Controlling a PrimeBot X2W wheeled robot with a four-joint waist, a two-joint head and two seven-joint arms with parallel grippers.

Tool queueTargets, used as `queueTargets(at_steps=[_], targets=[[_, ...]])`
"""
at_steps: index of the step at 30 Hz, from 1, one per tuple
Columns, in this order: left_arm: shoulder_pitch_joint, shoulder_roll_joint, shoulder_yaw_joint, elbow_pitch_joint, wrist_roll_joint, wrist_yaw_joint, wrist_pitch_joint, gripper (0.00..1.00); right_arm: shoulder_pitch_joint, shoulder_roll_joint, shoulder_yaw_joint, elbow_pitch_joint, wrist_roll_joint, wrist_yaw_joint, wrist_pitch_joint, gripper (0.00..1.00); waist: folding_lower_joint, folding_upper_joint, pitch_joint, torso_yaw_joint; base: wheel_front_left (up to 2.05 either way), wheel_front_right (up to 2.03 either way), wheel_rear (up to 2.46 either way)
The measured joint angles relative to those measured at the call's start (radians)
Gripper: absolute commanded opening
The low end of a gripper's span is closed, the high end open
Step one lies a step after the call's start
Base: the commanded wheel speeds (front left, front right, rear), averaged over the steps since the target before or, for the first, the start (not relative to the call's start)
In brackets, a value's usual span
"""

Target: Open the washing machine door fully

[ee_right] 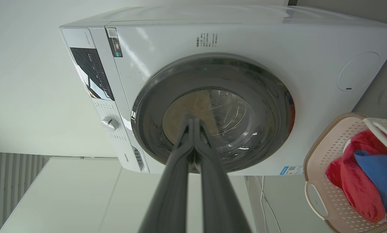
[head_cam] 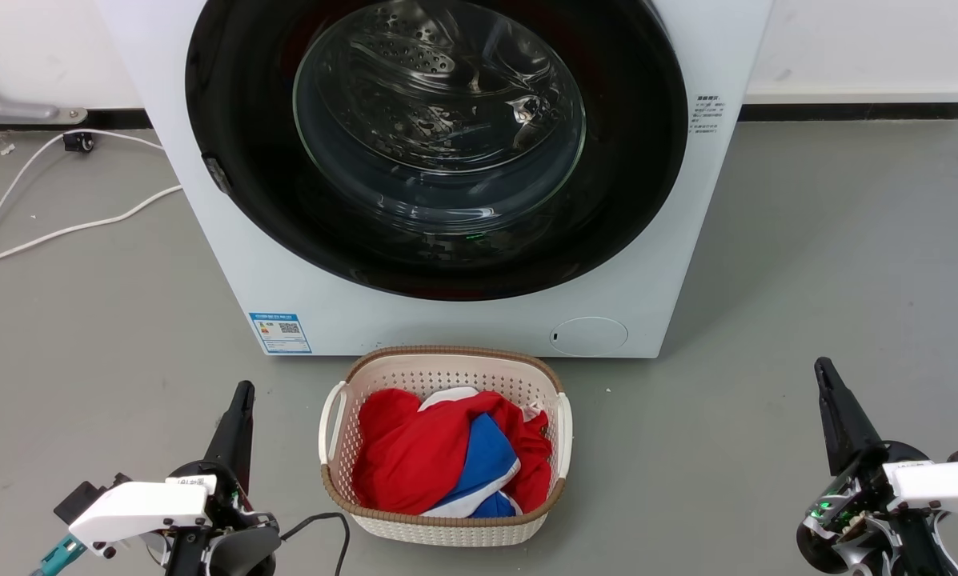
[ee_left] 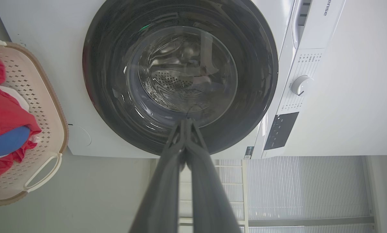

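**On the grey floor point(head_cam: 86, 336), the washing machine door point(head_cam: 438, 240) sits closed**

The door's glossy black ring lies flush against the front of the washing machine point(head_cam: 462, 328), and the perforated steel drum shows through the bulging glass. The door spans almost the whole width of the white front. Below it, a blue label sticker point(head_cam: 280, 332) sits at the robot's lower left corner and a round service flap point(head_cam: 588, 336) at the lower right. In the left wrist view a white dial point(ee_left: 301, 85) stands on the control panel above the door.

Just in front of the machine a cream laundry basket point(head_cam: 446, 356) with a brown rim rests on the floor, holding red and blue clothes point(head_cam: 414, 456).

The left hand point(head_cam: 242, 396) hovers low at the basket's left, well apart from the door, its fingers pressed together on nothing. The right hand point(head_cam: 824, 372) hovers at the far right, likewise clenched and empty.

The floor is smooth, matt grey with a few specks. A white cable point(head_cam: 62, 232) loops across it at the machine's left. Behind runs a white wall point(head_cam: 847, 40) with a black skirting strip point(head_cam: 847, 110).
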Motion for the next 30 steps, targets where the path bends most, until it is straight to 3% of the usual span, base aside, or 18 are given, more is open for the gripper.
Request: queueTargets(at_steps=[15,16,30], targets=[[0.0,-0.001,0.001,0.0,0.003,0.0,0.003,0.0,0.0,0.001,-0.002,0.0,0.0,0.0,0.001,0.0,0.0,0.0,0.0,0.0,0.0,0.0,0.0],[0.001,-0.001,0.001,0.003,0.003,0.0,0.003,1.0,0.002,0.001,-0.002,0.003,0.0,0.0,0.001,1.0,0.0,0.0,0.0,0.0,0.0,0.0,0.0],[0.029,-0.007,-0.037,-0.004,0.012,0.001,-0.048,1.0,0.046,0.005,0.026,-0.018,-0.004,0.0,-0.046,1.0,0.0,0.0,0.0,0.0,0.0,0.0,0.0]])
